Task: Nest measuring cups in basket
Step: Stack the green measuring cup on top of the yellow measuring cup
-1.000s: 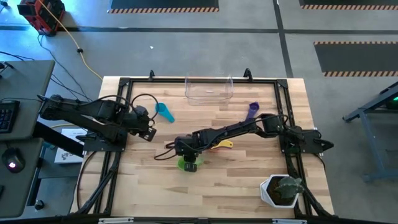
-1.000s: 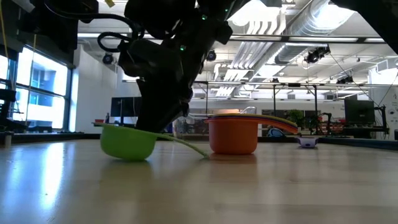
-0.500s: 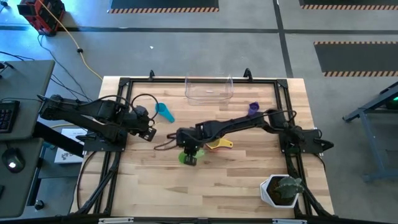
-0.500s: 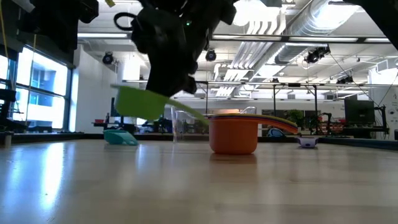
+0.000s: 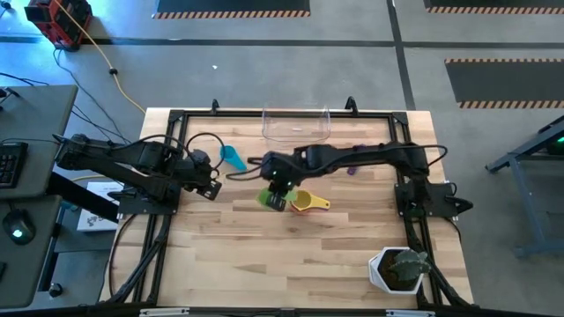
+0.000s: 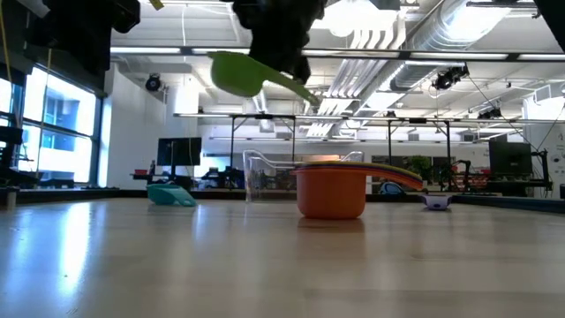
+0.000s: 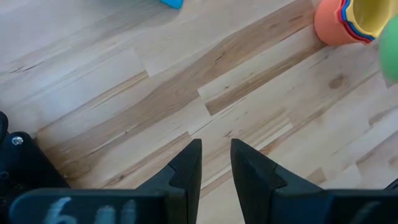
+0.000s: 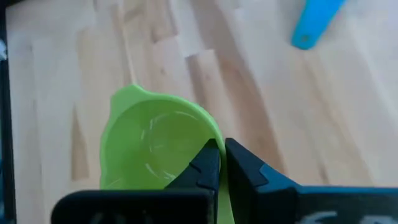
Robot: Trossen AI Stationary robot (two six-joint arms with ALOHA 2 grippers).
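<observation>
**Green cup carried clear of the table**

The right gripper (image 5: 275, 195) is clamped on the rim of the green cup (image 5: 267, 199), the thin wall pinched between its fingers (image 8: 210, 163) with the bowl hanging free beyond them. In the low view the cup (image 6: 238, 72) is held well above the wood, tilted, so that it can probably be passed over the rims of the other cups. From the table's centre, it hangs at about 11 o'clock, just beside the stack (image 5: 303, 202).

The stack is formed by an orange cup (image 6: 331, 193) at the bottom with other cups nested inside, a yellow one (image 7: 371, 15) uppermost; its handles are fanned out to one side. It stands on the table, not in the basket (image 5: 296, 126), which is seen at 12 o'clock by the far edge and appears empty. A teal cup (image 5: 233, 158) lies alone at 10 o'clock, and a purple one (image 6: 437, 201) is partly hidden under the right arm at about 1 o'clock.

The left gripper (image 7: 215, 163) is parked well above the table at 9 o'clock, its fingers slightly parted and holding nothing.

A potted plant (image 5: 401, 269) sits at 5 o'clock, well apart from the work.

No brand, label or legible writing can be made out on the cups or the basket.
</observation>
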